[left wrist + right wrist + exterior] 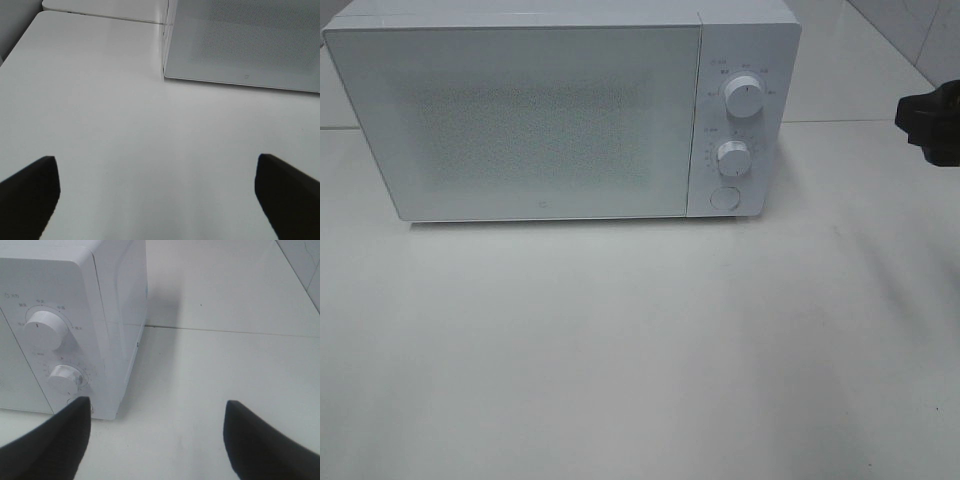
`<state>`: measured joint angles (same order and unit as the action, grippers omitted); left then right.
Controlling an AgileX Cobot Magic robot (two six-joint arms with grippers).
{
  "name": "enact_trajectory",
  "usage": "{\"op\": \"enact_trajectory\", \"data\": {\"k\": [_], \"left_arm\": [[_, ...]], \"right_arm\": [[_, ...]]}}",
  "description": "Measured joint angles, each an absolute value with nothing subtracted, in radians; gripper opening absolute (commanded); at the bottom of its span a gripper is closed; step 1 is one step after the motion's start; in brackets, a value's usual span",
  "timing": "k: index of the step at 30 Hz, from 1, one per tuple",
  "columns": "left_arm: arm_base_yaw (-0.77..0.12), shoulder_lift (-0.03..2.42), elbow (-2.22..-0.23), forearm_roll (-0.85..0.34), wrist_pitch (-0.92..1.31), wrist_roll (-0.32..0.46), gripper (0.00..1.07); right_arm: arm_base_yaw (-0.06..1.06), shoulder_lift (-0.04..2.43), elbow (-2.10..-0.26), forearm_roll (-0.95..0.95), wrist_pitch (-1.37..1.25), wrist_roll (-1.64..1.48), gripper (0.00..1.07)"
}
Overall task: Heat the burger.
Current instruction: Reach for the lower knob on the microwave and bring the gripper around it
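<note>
The burger is out of view in every frame. A white microwave (560, 110) stands at the back of the white table (640, 350) with its frosted door (515, 120) shut. Its panel carries an upper knob (743, 97), a lower knob (732, 155) and a round button (724, 197). My left gripper (157, 192) hovers open over bare table, off the microwave's door corner (166, 75). My right gripper (157, 432) is open beside the microwave's right side, near the knobs (45, 329). Only a dark part of the right arm (932, 118) shows at the high view's right edge.
A seam between table panels (860, 122) runs behind the microwave's right side. A tiled wall (920, 30) rises at the back right. The table's left edge (20, 45) shows in the left wrist view.
</note>
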<state>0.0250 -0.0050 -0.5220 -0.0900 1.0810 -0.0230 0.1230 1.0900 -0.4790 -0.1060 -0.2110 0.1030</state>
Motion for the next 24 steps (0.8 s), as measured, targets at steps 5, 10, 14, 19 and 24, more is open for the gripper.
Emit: {"op": "enact_trajectory", "data": {"k": [5, 10, 14, 19, 24], "left_arm": [[0.025, -0.005, -0.522, -0.09, 1.081, -0.023, 0.98], [0.025, -0.005, -0.522, -0.09, 1.081, -0.023, 0.98], [0.025, -0.005, -0.522, -0.09, 1.081, -0.023, 0.98], [0.025, -0.005, -0.522, -0.09, 1.081, -0.023, 0.98], [0.025, -0.005, -0.522, -0.09, 1.081, -0.023, 0.98]], "right_arm": [[0.146, 1.165, -0.439, -0.086, -0.4, 0.1, 0.71], [0.229, 1.247, -0.386, 0.032, -0.577, 0.0, 0.71], [0.298, 1.302, -0.38, 0.151, -0.658, -0.134, 0.71], [0.435, 1.389, -0.38, 0.359, -0.793, -0.352, 0.71], [0.591, 1.481, -0.381, 0.618, -0.974, -0.448, 0.71]]}}
